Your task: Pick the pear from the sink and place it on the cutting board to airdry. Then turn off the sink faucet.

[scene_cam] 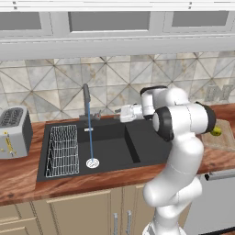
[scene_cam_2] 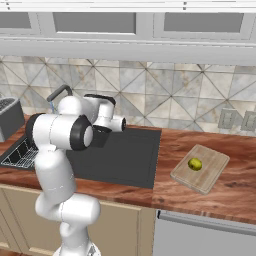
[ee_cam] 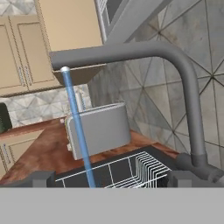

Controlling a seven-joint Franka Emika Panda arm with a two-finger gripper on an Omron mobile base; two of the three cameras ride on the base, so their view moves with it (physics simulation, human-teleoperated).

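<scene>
Already the pear (scene_cam_2: 195,163) lies on the cutting board (scene_cam_2: 212,172); water runs from the sink faucet (scene_cam: 86,98). Gripper (scene_cam: 120,112) near its lever, jaws open/shut: cannot tell. Risk: approach too high, pushes spout, not lever.

A home kitchen.
Around the black sink (scene_cam: 110,151): wooden counter (scene_cam_2: 190,200), tiled backsplash (scene_cam: 119,82), toaster (scene_cam: 13,132) at its left, cabinets (scene_cam: 69,215) below and above.
</scene>
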